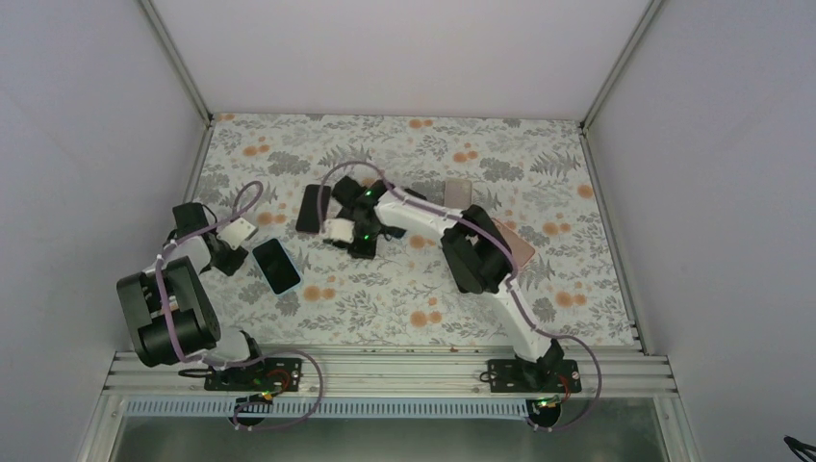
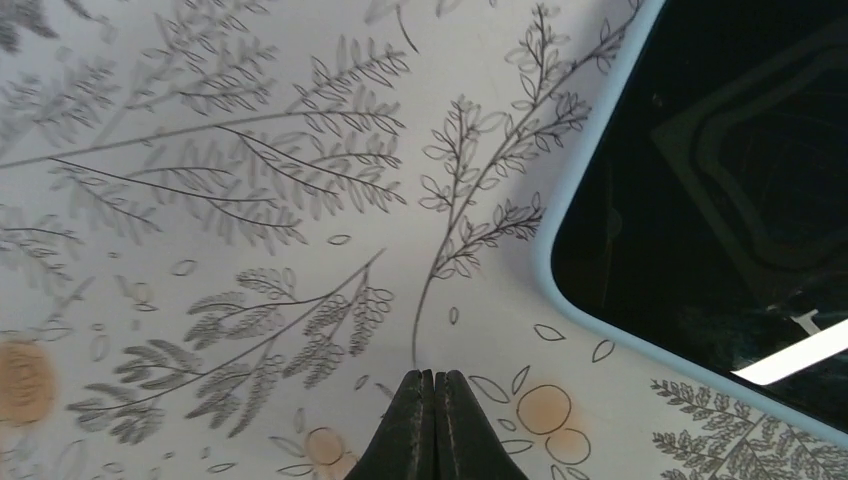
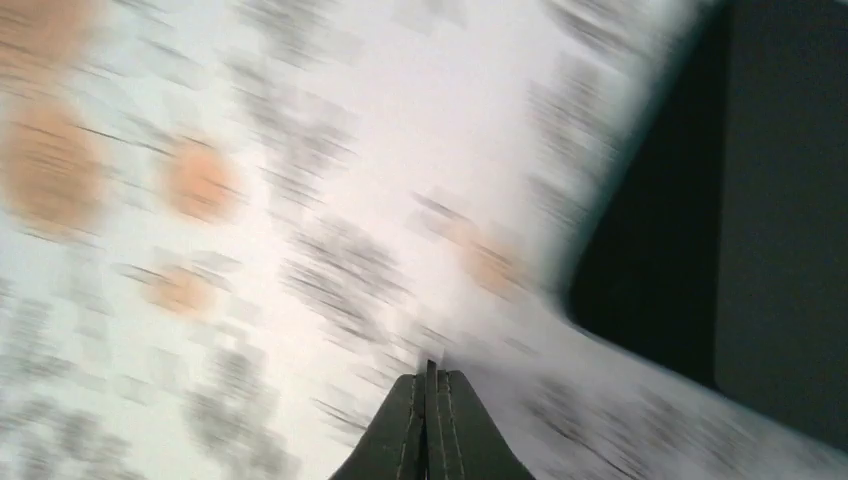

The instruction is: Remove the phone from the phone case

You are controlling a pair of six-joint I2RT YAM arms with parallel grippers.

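Spreading the left gripper (image 2: 434, 382) should come first (its jaws, like those of the right gripper (image 3: 431, 378), are pressed together, empty); the phone (image 2: 720, 180) lies screen-up in its pale-blue phone case (image 2: 545, 245) just beside, so catch a case edge.

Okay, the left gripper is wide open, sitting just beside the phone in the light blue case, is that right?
No, the left gripper is shut, its fingertips pressed together, as the left wrist view shows. It does sit just beside the phone in the light blue case, not touching it.
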